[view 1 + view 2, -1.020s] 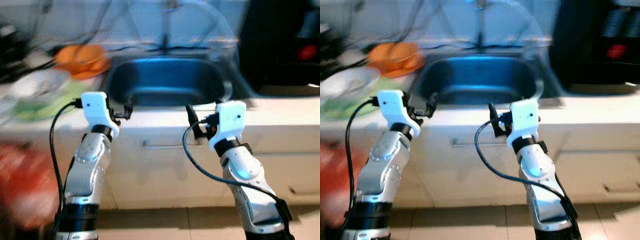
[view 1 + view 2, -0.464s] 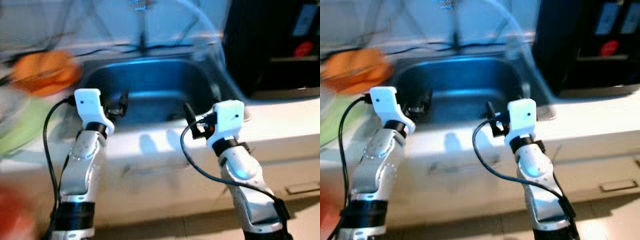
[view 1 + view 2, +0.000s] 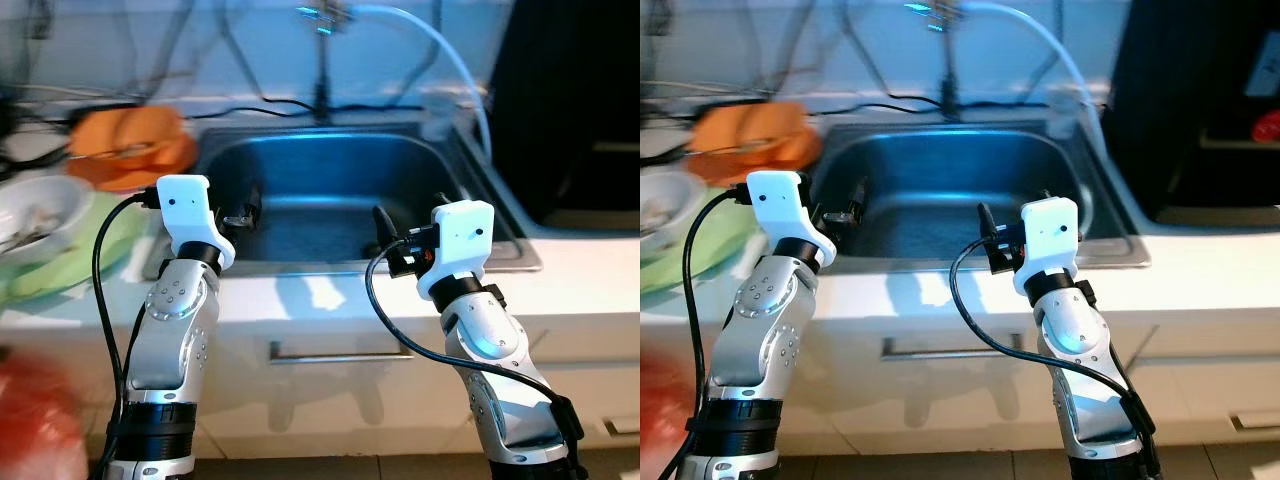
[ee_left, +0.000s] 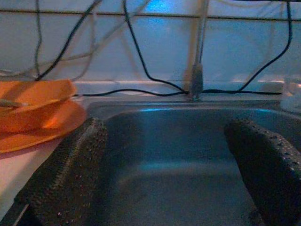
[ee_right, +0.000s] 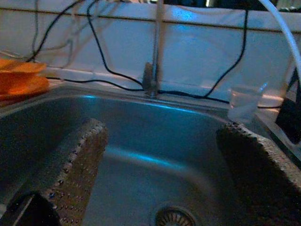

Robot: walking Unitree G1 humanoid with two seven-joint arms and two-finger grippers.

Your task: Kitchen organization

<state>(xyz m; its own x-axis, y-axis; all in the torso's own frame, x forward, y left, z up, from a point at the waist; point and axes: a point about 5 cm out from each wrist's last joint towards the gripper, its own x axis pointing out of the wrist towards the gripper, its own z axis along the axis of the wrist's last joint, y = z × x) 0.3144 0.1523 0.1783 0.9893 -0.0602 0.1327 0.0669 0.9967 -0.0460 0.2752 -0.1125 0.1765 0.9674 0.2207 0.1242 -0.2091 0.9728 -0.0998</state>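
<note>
A white counter (image 3: 590, 300) runs across the room, fronted by pale cabinet drawers with a metal bar handle (image 3: 340, 354). Behind it rises a pale tiled wall (image 4: 155, 47) crossed by loose black cables (image 4: 141, 61), washed in cool bluish light. A large dark appliance (image 3: 575, 100) stands on the right.

Two jointed silver metal arms end in blocky white plastic wrist housings, and a black cable loops from each housing down along its arm. The left gripper (image 3: 246, 207) and right gripper (image 3: 386, 238) each carry two long black fingers (image 4: 70, 174) with dimpled, textured pads.
</note>
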